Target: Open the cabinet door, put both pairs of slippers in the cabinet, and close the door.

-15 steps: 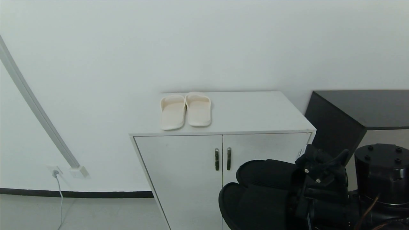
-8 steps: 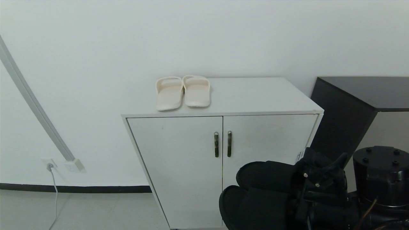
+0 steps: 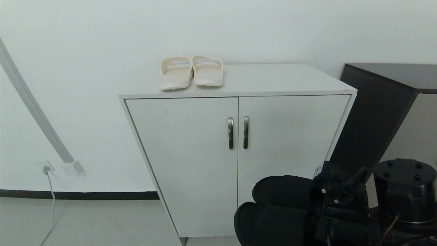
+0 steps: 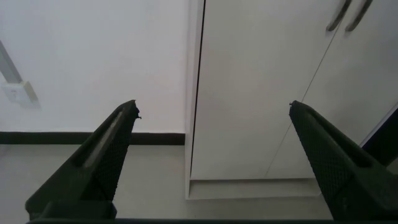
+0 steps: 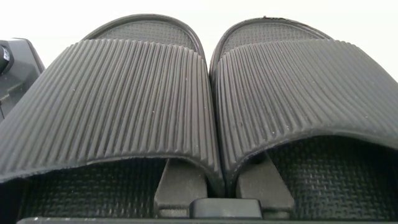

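The white cabinet [image 3: 187,153] stands against the wall with both doors closed; its two metal handles [image 3: 238,133] meet at the middle. A beige pair of slippers [image 3: 191,71] lies on its top, towards the left. Low at the right, in front of the right door, my right gripper [image 3: 327,201] is shut on a black pair of slippers [image 3: 280,201]. In the right wrist view its fingers [image 5: 180,186] reach into the slippers [image 5: 124,93] and pinch their inner walls together. My left gripper [image 4: 212,107] is open and holds nothing, low before the cabinet's [image 4: 261,93] left bottom corner.
A black piece of furniture [image 3: 375,112] stands right beside the cabinet. On the wall at the left are a slanted cable duct [image 3: 30,102] and a socket [image 3: 46,168] with a cable hanging to the floor. Bare floor [image 3: 85,222] lies left of the cabinet.
The whole head picture has shifted: the cabinet sits higher and more of its front shows, so the camera has moved. The right gripper still holds the black slippers in the same spot.
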`<state>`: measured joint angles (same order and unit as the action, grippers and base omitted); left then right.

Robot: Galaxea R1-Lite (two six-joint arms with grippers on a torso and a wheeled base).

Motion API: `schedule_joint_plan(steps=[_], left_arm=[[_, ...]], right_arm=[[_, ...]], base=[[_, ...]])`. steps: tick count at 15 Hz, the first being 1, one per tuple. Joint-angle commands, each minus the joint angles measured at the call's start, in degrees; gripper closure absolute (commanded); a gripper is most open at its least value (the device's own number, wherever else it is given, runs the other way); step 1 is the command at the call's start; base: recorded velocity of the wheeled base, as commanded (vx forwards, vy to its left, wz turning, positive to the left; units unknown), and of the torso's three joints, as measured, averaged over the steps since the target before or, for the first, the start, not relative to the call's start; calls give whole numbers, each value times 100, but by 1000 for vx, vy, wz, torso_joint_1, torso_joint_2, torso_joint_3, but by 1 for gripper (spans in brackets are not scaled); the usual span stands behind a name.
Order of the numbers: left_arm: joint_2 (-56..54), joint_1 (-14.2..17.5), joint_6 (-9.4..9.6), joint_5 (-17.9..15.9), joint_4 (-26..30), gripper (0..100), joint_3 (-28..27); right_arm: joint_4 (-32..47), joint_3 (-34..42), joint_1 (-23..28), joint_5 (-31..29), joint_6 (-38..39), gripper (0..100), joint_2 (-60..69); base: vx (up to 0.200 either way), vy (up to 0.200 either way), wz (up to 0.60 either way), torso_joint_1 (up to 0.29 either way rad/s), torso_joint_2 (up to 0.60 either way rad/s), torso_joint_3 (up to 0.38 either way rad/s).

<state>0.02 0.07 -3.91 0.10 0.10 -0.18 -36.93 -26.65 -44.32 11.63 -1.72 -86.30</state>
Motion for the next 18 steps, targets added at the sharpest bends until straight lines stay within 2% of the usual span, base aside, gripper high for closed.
schedule_joint_plan(steps=[1, 8, 14, 15, 16, 17, 18], left_arm=[[6, 1, 5, 8, -1, 0, 1], [-2, 1, -4, 34, -19, 0, -26], [15, 1, -57, -1, -27, 0, -52], [112, 1, -224, -10, -27, 0, -439], [411, 1, -646, -19, 43, 0, -1142], [815, -25, -857, -115, 78, 0, -1643], [1070, -69, -874, -282, 78, 0, -1801]], right_arm=[[1, 2, -24, 6, -4, 100, -19], [-8, 81, -147, -20, -21, 100, -19], [-16, 90, -138, -12, -13, 100, -28], [-16, 90, -138, -12, -13, 100, -28], [-16, 90, -138, -12, -13, 100, -28], [-16, 90, -138, -3, -13, 100, -36], [-16, 90, -138, -3, -13, 100, -36]], base=[[0, 0, 0, -100, 461, 349], [0, 0, 0, -59, 438, 373], [0, 0, 0, 0, 19, 17], [0, 0, 0, 0, 0, 0], [0, 0, 0, -2, 203, 154], [0, 0, 0, -2, 129, 80], [0, 0, 0, 2, 80, 46]])
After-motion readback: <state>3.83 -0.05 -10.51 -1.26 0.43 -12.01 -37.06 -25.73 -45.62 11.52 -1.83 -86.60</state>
